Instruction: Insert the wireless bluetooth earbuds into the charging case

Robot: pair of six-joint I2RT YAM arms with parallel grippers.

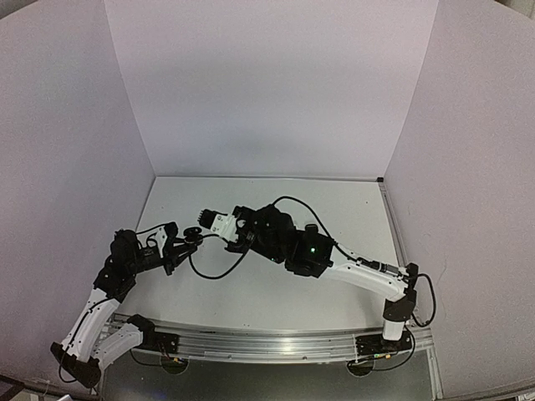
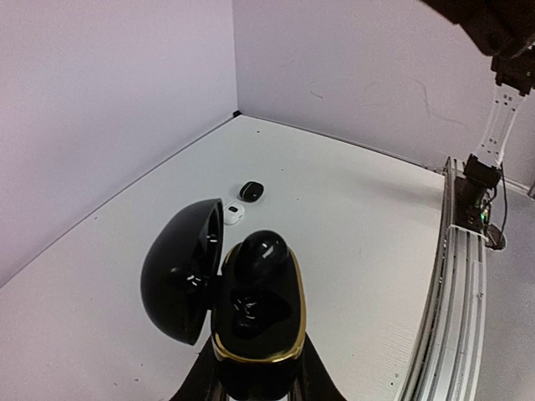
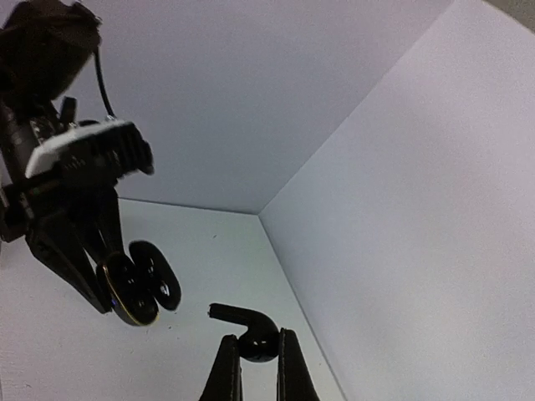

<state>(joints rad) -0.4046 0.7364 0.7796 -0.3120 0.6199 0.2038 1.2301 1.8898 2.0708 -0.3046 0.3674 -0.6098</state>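
My left gripper (image 2: 257, 372) is shut on the base of an open black charging case with a gold rim (image 2: 288, 330), held above the table. The case's lid (image 2: 177, 271) hangs open to the left. One black earbud (image 2: 261, 253) sits in the far slot, and the near slot (image 2: 251, 313) is empty. My right gripper (image 3: 257, 355) is shut on the bulb of a second black earbud (image 3: 259, 338), its stem pointing left towards the case (image 3: 134, 291). In the top view the right gripper (image 1: 201, 217) is just to the right of the left gripper (image 1: 182, 246) and the case (image 1: 192, 236).
A small white item (image 2: 234, 215) and a small black item (image 2: 251, 190) lie on the table beyond the case, too small to identify. Lilac walls enclose the table on three sides. The metal rail (image 2: 456, 276) runs along the near edge.
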